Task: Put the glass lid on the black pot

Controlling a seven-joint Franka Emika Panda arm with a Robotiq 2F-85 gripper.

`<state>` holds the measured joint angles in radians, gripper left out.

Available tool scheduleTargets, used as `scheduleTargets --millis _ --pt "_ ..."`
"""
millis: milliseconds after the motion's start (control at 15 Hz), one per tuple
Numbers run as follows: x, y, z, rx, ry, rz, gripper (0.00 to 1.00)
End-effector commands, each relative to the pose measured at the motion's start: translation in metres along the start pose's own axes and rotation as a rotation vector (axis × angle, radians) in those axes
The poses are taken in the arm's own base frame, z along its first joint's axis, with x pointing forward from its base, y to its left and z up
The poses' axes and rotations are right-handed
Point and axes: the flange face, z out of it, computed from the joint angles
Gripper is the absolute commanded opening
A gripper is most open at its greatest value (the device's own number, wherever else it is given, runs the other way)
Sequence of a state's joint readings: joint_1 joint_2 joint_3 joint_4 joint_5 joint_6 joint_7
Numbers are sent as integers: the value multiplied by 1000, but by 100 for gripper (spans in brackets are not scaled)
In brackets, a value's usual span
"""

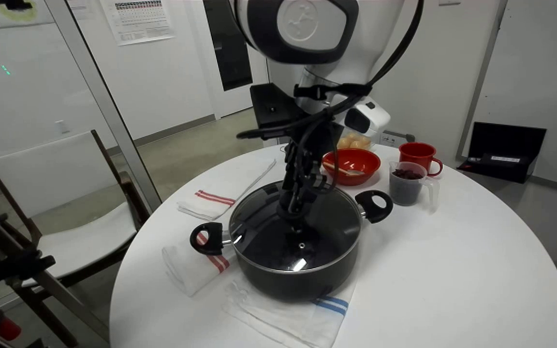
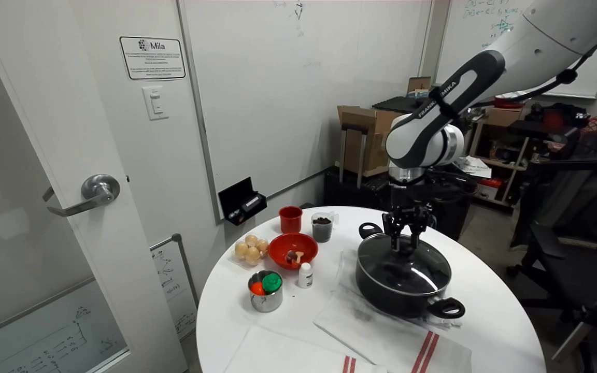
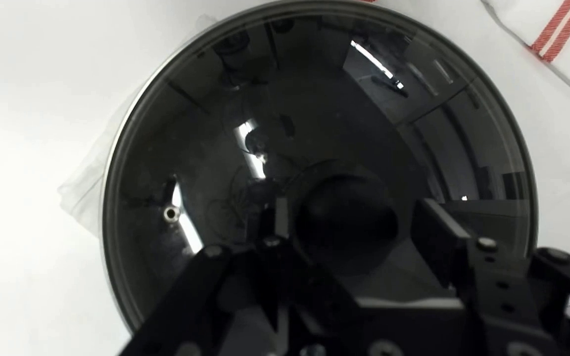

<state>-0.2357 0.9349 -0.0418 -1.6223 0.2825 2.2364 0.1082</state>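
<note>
Glass lid [image 3: 314, 143] lies on the black pot [image 1: 302, 286], seated evenly as far as I can see in both exterior views. My gripper [image 2: 405, 245] straddles the dark knob [image 3: 347, 212], released: in the wrist view its fingers [image 3: 436, 242] stand apart with a gap on either side of it. I judge the placing done and the letting-go to be the step in hand. The next move calls for a straight lift, neither finger catching the knob and tipping the lid. A blue-striped towel [image 1: 302, 319] shows at the pot's base; farther out on the white table [image 1: 452, 270], the red bowl [image 1: 356, 180] and the clear measuring cup [image 1: 404, 195] stand away from that upward path.
</note>
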Motion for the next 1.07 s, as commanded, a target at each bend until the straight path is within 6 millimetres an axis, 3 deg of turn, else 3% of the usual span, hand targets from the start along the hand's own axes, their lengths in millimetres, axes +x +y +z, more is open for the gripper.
scheduleTargets --millis 0,267,1000 --pt "-6 -9 -20 21 29 11 96" --pt "-24 -21 -44 19 90 -12 100" --pt "-109 -63 -84 6 205 -131 100"
